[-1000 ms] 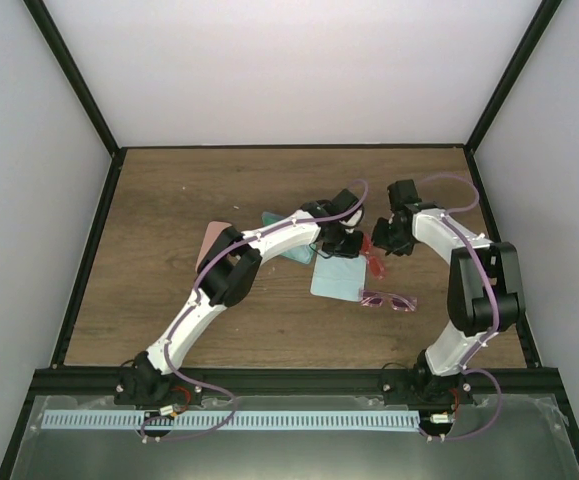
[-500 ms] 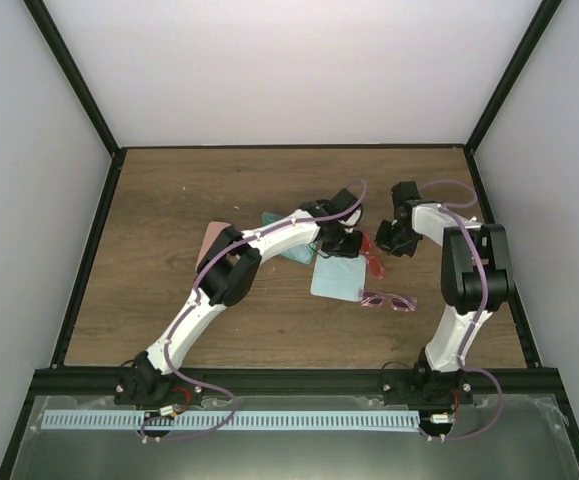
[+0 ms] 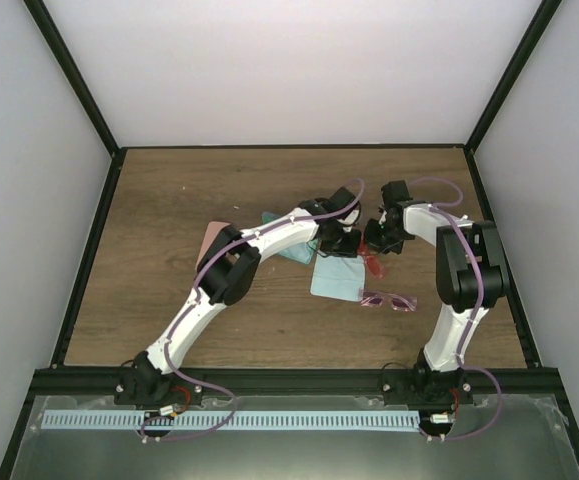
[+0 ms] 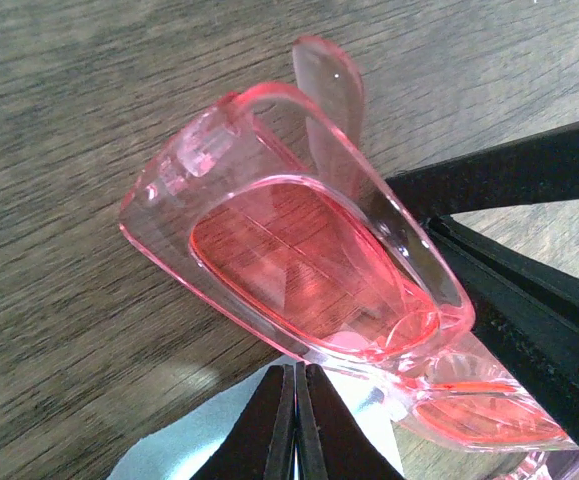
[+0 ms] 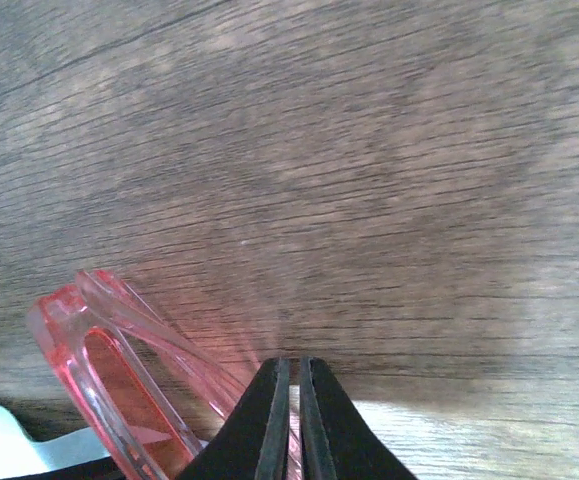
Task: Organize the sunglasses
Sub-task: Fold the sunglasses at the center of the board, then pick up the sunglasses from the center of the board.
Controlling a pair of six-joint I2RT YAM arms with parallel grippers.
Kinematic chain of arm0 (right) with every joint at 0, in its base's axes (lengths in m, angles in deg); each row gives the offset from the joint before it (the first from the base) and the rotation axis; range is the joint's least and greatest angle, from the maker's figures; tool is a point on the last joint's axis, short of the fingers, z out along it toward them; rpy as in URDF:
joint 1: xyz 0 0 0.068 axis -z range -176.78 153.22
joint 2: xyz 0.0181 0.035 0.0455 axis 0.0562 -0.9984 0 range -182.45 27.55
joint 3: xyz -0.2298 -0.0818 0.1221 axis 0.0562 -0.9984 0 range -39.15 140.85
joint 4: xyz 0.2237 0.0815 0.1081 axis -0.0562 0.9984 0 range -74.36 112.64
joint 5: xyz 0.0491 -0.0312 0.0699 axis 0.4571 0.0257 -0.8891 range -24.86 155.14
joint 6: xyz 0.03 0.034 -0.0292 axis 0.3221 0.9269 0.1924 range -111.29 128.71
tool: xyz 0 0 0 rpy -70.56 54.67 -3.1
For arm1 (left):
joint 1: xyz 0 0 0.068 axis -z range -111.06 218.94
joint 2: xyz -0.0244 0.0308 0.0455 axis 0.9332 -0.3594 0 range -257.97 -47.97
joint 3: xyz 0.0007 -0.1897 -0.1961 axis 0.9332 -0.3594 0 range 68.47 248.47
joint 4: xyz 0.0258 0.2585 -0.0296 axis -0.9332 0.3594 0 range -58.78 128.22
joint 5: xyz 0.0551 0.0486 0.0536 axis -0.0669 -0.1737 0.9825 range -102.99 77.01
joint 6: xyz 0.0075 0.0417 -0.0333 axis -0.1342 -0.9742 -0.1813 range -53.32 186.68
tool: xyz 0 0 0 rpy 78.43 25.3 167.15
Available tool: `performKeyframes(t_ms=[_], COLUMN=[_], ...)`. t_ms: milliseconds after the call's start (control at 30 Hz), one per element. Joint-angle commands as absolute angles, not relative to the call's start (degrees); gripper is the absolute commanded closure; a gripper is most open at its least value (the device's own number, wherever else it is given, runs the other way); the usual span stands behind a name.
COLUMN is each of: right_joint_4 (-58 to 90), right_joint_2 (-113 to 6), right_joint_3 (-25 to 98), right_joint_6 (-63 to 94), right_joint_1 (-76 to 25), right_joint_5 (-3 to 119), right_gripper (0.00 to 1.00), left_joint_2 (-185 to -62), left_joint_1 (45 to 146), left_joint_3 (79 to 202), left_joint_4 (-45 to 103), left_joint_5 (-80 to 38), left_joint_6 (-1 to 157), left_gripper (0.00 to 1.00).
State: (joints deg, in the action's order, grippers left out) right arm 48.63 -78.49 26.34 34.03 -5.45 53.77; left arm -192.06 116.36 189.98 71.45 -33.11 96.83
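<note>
The red-lensed sunglasses [image 3: 374, 262] stand tilted on edge near the table's middle and fill the left wrist view [image 4: 309, 270]. My left gripper [image 3: 347, 245] is shut. Its tips [image 4: 296, 368] meet the frame's lower rim, and nothing shows between them. My right gripper [image 3: 374, 243] is shut on a thin pink arm of these sunglasses [image 5: 99, 390]; a pink strip shows between its tips [image 5: 289, 362]. Its black fingers [image 4: 509, 180] cross the right of the left wrist view. The pinkish-purple sunglasses [image 3: 389, 300] lie flat nearer the front.
A pale blue cloth [image 3: 334, 280] lies under and in front of the red pair [image 4: 199, 440]. A pink case [image 3: 212, 240] lies to the left beside the left arm. A blue-grey item [image 3: 272, 219] is partly hidden under that arm. Black frame posts border the table.
My right gripper has moved left to the red sunglasses and closed its jaws on their arm. The left arm and the other things have stayed put.
</note>
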Motion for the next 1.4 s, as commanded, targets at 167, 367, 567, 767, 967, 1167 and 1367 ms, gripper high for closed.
performKeyframes(t_ms=[167, 367, 567, 767, 967, 1167, 1367], right_joint_4=[49.94, 52.65, 52.70, 53.05, 54.00, 54.38, 54.35], right_joint_2=[-75.97, -71.90, -70.09, -69.32, -70.67, -74.06, -78.24], right_joint_3=[25.99, 28.76, 29.05, 25.72, 26.66, 28.85, 30.11], right_joint_6=[32.54, 33.40, 31.32, 29.75, 27.25, 25.32, 24.96], right_joint_1=[-7.32, -7.23, -7.26, -7.20, -7.24, -7.21, -7.24], right_joint_5=[45.75, 52.97, 50.63, 53.64, 54.34, 54.40, 52.10], right_gripper=[0.95, 0.77, 0.61, 0.56, 0.44, 0.40, 0.38], left_joint_2=[-196.42, -195.07, -191.99, -190.57, -185.13, -181.90, -178.24], left_joint_1=[116.53, 116.53, 116.50, 116.49, 117.18, 117.68, 118.33], left_joint_3=[189.76, 188.94, 185.56, 184.45, 182.98, 182.58, 180.44], left_joint_4=[74.19, 74.43, 73.33, 73.61, 73.17, 74.48, 74.97], left_joint_5=[-33.74, -33.13, -32.39, -31.80, -26.11, -22.94, -21.34], left_joint_6=[98.40, 97.72, 97.48, 97.28, 94.09, 92.13, 92.26], left_gripper=[0.96, 0.96, 0.96, 0.96, 0.96, 0.96, 0.96])
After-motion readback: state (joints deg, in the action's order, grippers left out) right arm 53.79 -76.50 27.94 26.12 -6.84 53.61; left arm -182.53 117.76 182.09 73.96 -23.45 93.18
